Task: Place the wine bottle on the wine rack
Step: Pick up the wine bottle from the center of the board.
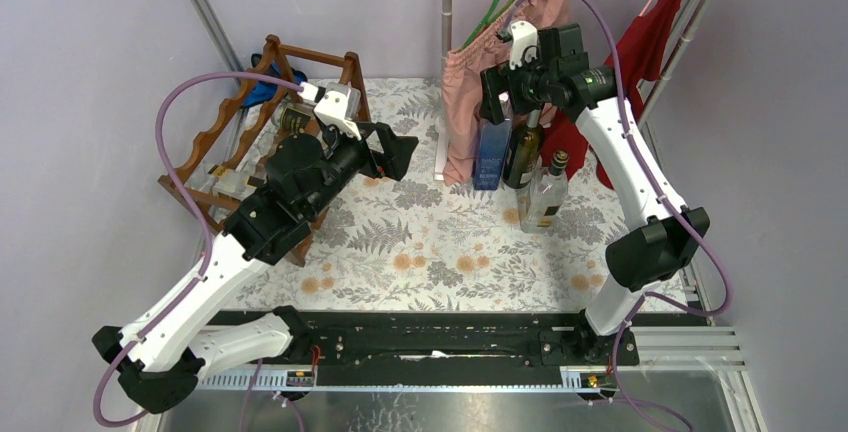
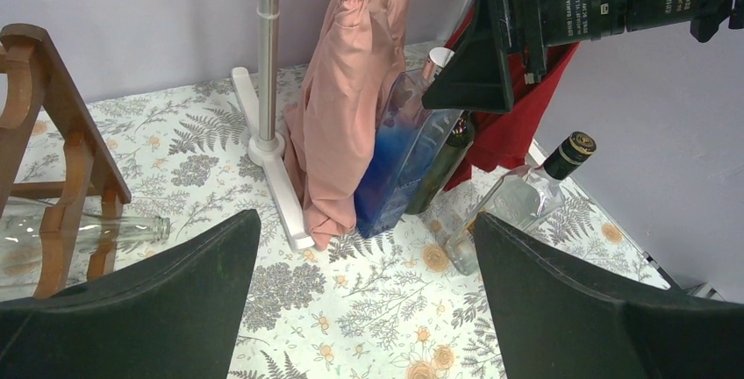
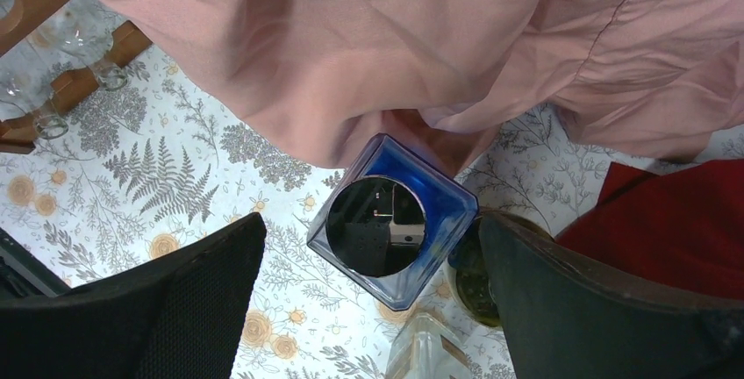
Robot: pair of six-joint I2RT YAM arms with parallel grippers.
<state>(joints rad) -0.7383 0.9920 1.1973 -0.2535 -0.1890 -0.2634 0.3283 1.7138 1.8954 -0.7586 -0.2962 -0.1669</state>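
The right tool (image 3: 370,230) points down at a slant with its jaws spread wide, holding nothing. It hangs directly over the mirrored top of the blue bottle (image 1: 491,152), very close to it. Its arm rises from the near right base, bends at the right edge and reaches back and left.

The wine bottle (image 1: 523,152) stands upright just right of the blue bottle, under the tool's right finger. A clear bottle (image 1: 545,197) stands nearer and to its right. The pink garment (image 1: 470,82) and the red garment (image 1: 645,52) hang close behind them.

The left tool (image 2: 367,221) is also released and empty. It faces those bottles across a wide stretch of the fern-print worktop (image 1: 440,252). Its arm stretches over the right end of the wine rack (image 2: 75,120), which sits at the back left edge.
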